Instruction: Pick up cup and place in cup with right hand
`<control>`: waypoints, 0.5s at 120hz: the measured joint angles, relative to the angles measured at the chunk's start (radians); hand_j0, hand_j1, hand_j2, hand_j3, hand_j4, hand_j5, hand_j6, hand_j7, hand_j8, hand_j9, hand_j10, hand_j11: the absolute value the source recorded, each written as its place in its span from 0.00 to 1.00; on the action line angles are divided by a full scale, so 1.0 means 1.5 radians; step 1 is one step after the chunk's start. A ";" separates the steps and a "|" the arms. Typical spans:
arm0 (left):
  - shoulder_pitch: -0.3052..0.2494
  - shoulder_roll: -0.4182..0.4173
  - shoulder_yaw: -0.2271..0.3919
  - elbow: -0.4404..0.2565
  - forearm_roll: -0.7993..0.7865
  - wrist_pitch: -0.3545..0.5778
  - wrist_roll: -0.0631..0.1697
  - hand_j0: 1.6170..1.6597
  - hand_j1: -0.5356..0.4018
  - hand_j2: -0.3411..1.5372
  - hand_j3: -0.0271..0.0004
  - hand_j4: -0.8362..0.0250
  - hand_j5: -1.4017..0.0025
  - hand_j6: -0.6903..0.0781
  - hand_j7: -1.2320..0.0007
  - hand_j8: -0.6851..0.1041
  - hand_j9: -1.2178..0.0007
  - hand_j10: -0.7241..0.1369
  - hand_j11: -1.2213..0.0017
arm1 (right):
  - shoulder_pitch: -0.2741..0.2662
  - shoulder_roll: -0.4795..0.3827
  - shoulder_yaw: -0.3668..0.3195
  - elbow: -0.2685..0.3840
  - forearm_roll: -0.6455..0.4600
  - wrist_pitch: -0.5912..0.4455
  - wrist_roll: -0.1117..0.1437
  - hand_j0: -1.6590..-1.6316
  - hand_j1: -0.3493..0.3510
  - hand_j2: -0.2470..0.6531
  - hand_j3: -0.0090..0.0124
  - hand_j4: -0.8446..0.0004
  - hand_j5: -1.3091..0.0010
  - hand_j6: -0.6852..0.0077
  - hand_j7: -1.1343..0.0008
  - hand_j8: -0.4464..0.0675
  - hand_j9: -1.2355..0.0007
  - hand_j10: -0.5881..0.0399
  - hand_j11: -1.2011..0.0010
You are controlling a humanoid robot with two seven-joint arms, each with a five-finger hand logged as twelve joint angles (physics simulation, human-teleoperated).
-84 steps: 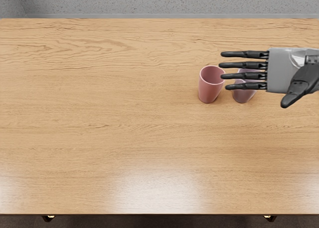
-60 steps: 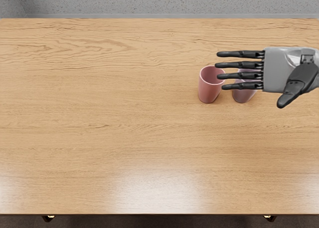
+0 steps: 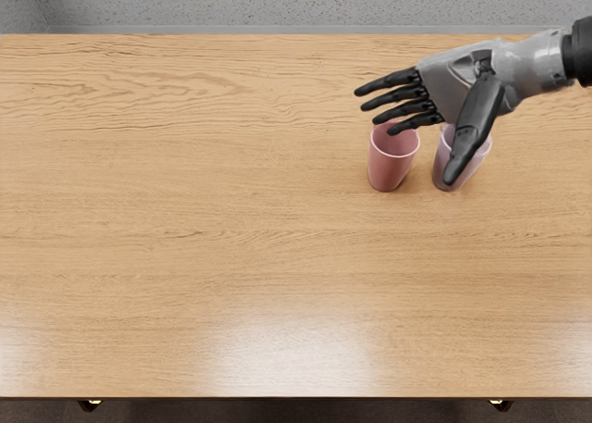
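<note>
The pink cup (image 3: 389,167) stands upright on the wooden surface (image 3: 231,256), just beside the lilac cup (image 3: 474,162). The right hand (image 3: 451,88) reaches over both, its fingers (image 3: 398,96) spread and holding nothing; their tips overlap the pink cup's far rim in view, while the thumb crosses in front of the lilac one.

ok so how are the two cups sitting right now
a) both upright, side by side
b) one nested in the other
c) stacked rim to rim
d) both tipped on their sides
a, the pink cup and the pale purple cup each stand upright on the table, with a gap between them.
</note>
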 joint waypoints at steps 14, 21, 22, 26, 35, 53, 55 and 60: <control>0.000 0.000 0.000 0.000 0.000 0.000 0.000 0.96 0.94 0.18 0.98 0.97 1.00 0.90 1.00 0.87 1.00 0.84 1.00 | 0.060 0.045 -0.057 -0.024 -0.051 -0.010 0.000 0.04 0.06 0.27 0.42 0.96 0.97 0.94 0.96 0.80 0.96 0.88 0.96; 0.001 0.000 0.000 0.000 0.000 0.000 0.000 0.96 0.94 0.18 0.99 0.97 1.00 0.90 1.00 0.87 1.00 0.84 1.00 | 0.079 0.060 -0.076 -0.030 -0.082 -0.020 0.000 0.04 0.06 0.27 0.42 0.96 0.97 0.94 0.96 0.80 0.97 0.88 0.96; 0.001 0.000 0.000 0.000 0.000 0.000 0.000 0.96 0.94 0.18 0.99 0.97 1.00 0.90 1.00 0.87 1.00 0.84 1.00 | 0.081 0.062 -0.079 -0.031 -0.087 -0.022 0.000 0.04 0.06 0.27 0.42 0.96 0.97 0.94 0.96 0.80 0.97 0.88 0.96; 0.001 0.000 0.000 0.000 0.000 0.000 0.000 0.96 0.94 0.18 0.99 0.97 1.00 0.90 1.00 0.87 1.00 0.84 1.00 | 0.090 0.070 -0.090 -0.033 -0.104 -0.032 0.000 0.04 0.06 0.27 0.42 0.96 0.97 0.94 0.96 0.80 0.97 0.88 0.96; 0.002 0.000 0.000 0.000 0.000 0.000 0.000 0.96 0.94 0.18 0.99 0.97 1.00 0.90 1.00 0.87 1.00 0.84 1.00 | 0.108 0.093 -0.116 -0.035 -0.140 -0.055 0.000 0.04 0.06 0.27 0.42 0.96 0.97 0.94 0.96 0.80 0.97 0.88 0.96; 0.002 0.000 0.000 0.000 0.000 0.000 0.000 0.96 0.94 0.18 0.99 0.97 1.00 0.90 1.00 0.87 1.00 0.84 1.00 | 0.137 0.120 -0.137 0.017 -0.198 -0.167 0.000 0.04 0.05 0.27 0.42 0.96 0.97 0.94 0.96 0.80 0.97 0.88 0.96; 0.002 0.000 0.000 0.000 0.000 0.000 0.000 0.96 0.94 0.18 0.99 0.97 1.00 0.90 1.00 0.87 1.00 0.84 1.00 | 0.138 0.122 -0.141 0.023 -0.203 -0.182 0.000 0.04 0.05 0.27 0.42 0.96 0.97 0.94 0.96 0.80 0.97 0.88 0.96; 0.002 0.000 0.000 0.000 0.000 0.000 0.000 0.96 0.94 0.18 0.99 0.97 1.00 0.90 1.00 0.87 1.00 0.84 1.00 | 0.143 0.128 -0.155 0.035 -0.213 -0.215 0.000 0.04 0.06 0.27 0.42 0.96 0.97 0.94 0.96 0.80 0.97 0.88 0.96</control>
